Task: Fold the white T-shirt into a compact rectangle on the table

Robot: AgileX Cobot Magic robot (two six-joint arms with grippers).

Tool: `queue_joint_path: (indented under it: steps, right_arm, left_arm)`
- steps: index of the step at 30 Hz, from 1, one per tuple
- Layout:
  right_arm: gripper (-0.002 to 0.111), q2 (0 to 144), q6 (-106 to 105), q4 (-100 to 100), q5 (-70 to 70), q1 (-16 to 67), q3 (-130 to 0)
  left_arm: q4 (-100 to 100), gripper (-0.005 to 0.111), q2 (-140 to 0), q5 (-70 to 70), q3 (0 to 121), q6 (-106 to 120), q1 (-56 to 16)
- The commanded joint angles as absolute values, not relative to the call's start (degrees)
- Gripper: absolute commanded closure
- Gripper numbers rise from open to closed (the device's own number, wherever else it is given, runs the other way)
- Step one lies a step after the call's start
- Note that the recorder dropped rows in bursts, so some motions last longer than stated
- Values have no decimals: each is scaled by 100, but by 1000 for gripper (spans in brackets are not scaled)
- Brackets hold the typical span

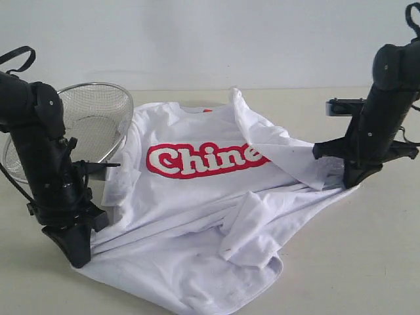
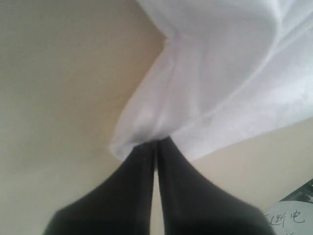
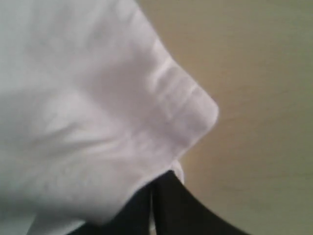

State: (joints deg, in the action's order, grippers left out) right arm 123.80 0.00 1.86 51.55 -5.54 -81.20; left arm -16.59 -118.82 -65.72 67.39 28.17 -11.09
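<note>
clenching left end effector (image 1: 77, 252) and right end effector (image 1: 351, 180) on opposite edges of white t-shirt (image 1: 197, 197), stretched crosswise between them.

I note the white T-shirt (image 1: 190, 216) as soft, matt cloth, creased all over; its red lettering (image 1: 203, 159) looks smoother, printed. The table (image 1: 367, 262) reads as pale wood grain, dull satin. The wire basket (image 1: 98, 111): fine silvery metal mesh, faint sheen. Casings of the left gripper (image 2: 156, 143) and right gripper (image 3: 152, 183): smooth matt black.
</note>
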Motion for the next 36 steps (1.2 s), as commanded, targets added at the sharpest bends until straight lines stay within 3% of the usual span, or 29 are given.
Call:
queue_joint_path:
  steps: [1, 7, 14, 25, 36]
  right_arm:
    - [108, 12806, -122, -838, 5043, -1217, -8038]
    - [108, 11740, -1512, 665, 5505, -1175, -8068]
    - [108, 9970, -1717, 883, 6168, -27, -8068]
    - [108, 9669, -883, 88, 6805, 1895, -7730]
    - [108, 9669, -269, -57, 4692, 2123, -5685]
  left_arm:
    - [-1350, 102, -11859, -6339, 6778, 2762, -820]
    - [-3067, 102, -11370, -6996, 7266, 3974, -711]
    - [-3864, 102, -10632, -6996, 7561, 4166, -776]
    - [-3689, 102, -11184, -6773, 7374, 4186, -2633]
    - [-3657, 102, -11539, -5567, 6935, 3985, -3122]
